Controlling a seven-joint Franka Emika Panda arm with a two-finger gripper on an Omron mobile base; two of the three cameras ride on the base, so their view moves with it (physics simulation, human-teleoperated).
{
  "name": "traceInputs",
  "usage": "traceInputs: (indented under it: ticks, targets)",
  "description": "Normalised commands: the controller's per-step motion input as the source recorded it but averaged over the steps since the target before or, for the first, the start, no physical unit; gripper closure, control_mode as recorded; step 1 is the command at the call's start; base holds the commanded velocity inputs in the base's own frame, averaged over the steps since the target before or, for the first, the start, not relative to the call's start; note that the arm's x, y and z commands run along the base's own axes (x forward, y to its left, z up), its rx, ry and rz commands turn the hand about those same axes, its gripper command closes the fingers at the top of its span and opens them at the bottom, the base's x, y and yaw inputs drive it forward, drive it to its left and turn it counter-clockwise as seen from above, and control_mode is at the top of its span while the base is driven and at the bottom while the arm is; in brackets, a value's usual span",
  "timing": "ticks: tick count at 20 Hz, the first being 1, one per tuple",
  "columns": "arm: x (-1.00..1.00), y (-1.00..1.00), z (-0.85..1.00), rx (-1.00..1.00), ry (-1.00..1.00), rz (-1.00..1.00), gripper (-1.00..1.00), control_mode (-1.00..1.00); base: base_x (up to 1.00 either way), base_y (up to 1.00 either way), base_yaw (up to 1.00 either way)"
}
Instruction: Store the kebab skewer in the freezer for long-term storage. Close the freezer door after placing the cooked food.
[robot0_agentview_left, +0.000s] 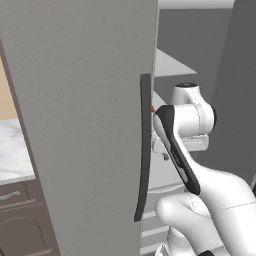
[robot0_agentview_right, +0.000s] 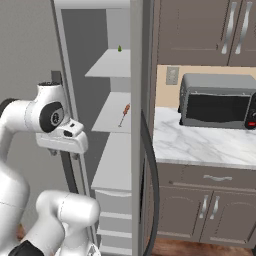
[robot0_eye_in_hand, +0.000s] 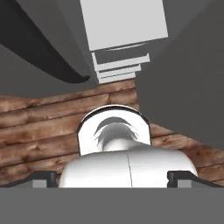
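Observation:
The freezer (robot0_agentview_right: 95, 100) stands open, with white shelves and drawers inside. The kebab skewer (robot0_agentview_right: 123, 114) lies on the middle shelf (robot0_agentview_right: 111, 122), its reddish meat end towards the back; its red tip (robot0_agentview_left: 152, 108) peeks past the door edge. The freezer door (robot0_agentview_left: 80, 125) is swung out wide, its long dark handle (robot0_agentview_left: 144, 150) on the far side, away from my arm. My gripper (robot0_agentview_right: 64, 154) hangs in front of the opening, below shelf height and pointing down at the floor. It is open and empty, with its fingertips (robot0_eye_in_hand: 43, 177) far apart. It stands beside the shut door's handle without touching it.
The wider grey door (robot0_agentview_right: 137, 100) stays shut left of the opening. Beyond the open door a microwave (robot0_agentview_right: 217, 100) sits on a marble counter (robot0_agentview_right: 200, 145) over brown cabinets. A small green item (robot0_agentview_right: 119, 48) rests on the top shelf. White drawers (robot0_eye_in_hand: 124, 26) and wooden floor (robot0_eye_in_hand: 39, 131) lie below.

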Motion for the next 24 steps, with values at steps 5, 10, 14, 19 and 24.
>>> traceInputs:
  ticks: [5,10,14,19,24]
  targets:
    - [-0.99,0.14,-0.04,0.0,0.18,-0.08,-1.0,-1.0,0.0,0.0,0.0]
    - [-0.33,-0.07,-0.01,0.04,0.02,-0.03,-1.0,-1.0,0.0,0.0,0.0]
    - [0.0,-0.26,-0.02,0.06,0.0,0.0,-1.0,-1.0,0.0,0.0,0.0]
    - [0.0,-0.04,0.0,0.0,0.0,0.02,-1.0,-1.0,0.0,0.0,0.0]
    - [0.0,0.0,0.0,0.0,0.0,0.0,-1.0,-1.0,0.0,0.0,0.0]
